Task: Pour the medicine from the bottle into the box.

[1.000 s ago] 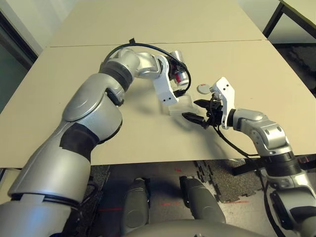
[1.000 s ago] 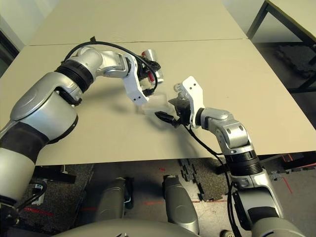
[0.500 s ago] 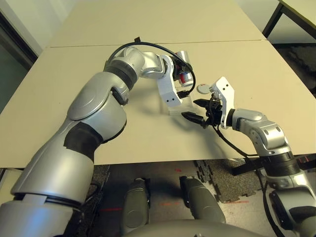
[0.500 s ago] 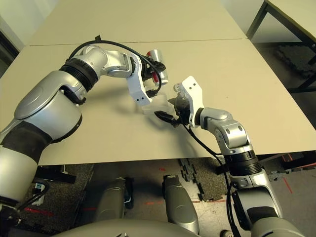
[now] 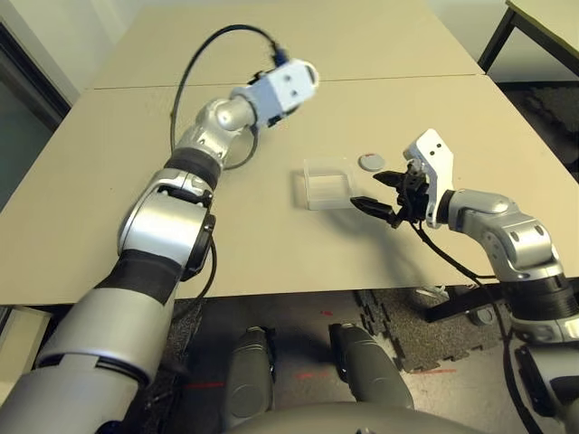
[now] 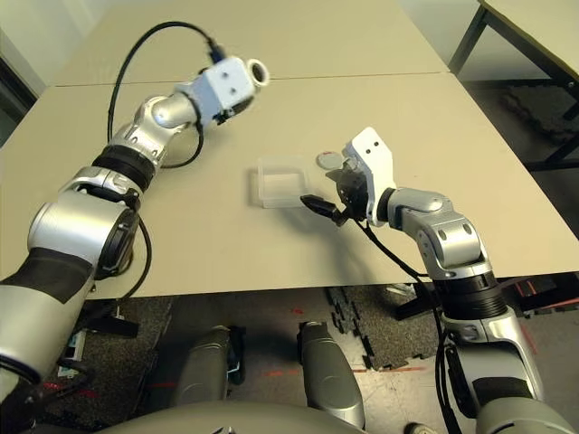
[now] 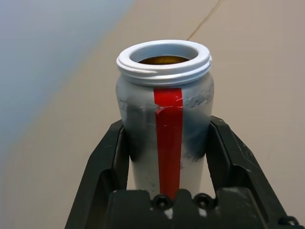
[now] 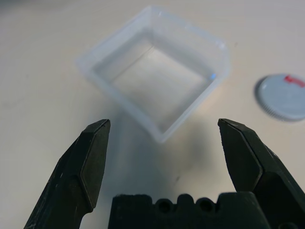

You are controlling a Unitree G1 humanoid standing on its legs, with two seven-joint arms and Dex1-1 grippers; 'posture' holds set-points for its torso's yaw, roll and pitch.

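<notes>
Looking down from the head camera, we see the box (image 5: 327,182), a clear shallow tray, sitting on the tan table (image 5: 136,226) near the middle. We cannot make out any medicine inside it from here. A loose flat grey cap disc (image 5: 370,162) lies just beside the box, apart from it. Our right gripper (image 5: 384,193) sits near the box's right side with its black fingers spread wide and nothing between them. Our left arm reaches far up and away to the left, well apart from the box, with a black cable (image 5: 194,63) arching over it. Compared with a second ago, this arm has swung away from the box, where it was tipped over the tray, and the right gripper has drawn slightly back.

From the left wrist camera, the left gripper (image 7: 167,143) is clamped on the bottle (image 7: 164,119), one finger (image 7: 107,162) on each side. The bottle is grey-white with a red stripe and has no cap; its open mouth shows a brownish interior.

From the right wrist camera, the box shows a small blue thing inside near its right corner, standing clear of the wide-spread fingers (image 8: 90,162), with nothing in the way. The cap disc lies off to one side.
</notes>
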